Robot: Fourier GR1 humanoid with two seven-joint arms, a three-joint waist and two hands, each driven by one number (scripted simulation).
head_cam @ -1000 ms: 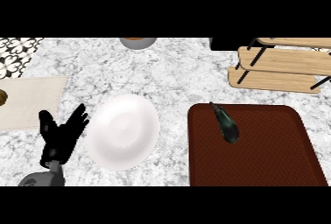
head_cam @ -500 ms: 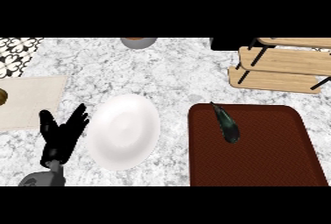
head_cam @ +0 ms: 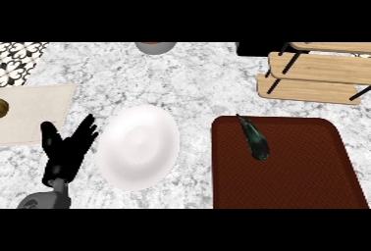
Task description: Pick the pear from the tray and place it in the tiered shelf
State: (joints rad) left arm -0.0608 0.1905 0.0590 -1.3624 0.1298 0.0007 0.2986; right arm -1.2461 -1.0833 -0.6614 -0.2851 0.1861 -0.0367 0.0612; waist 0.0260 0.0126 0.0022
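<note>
No change from the earlier views: pear (head_cam: 253, 138) on tray (head_cam: 304, 166), apart from tiered shelf (head_cam: 319, 73); left robot hand (head_cam: 64, 152) splayed, empty.

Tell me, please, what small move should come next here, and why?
Probably bring the right hand, not in view, over the dark red rectangular tray toward the dark green slender pear: it lies on the tray's left part, apart from the wooden tiered shelf. The open left hand rests farther away.

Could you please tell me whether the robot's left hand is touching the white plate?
Apart. The head view shows a strip of marble counter between the left hand and the white plate's rim.
</note>
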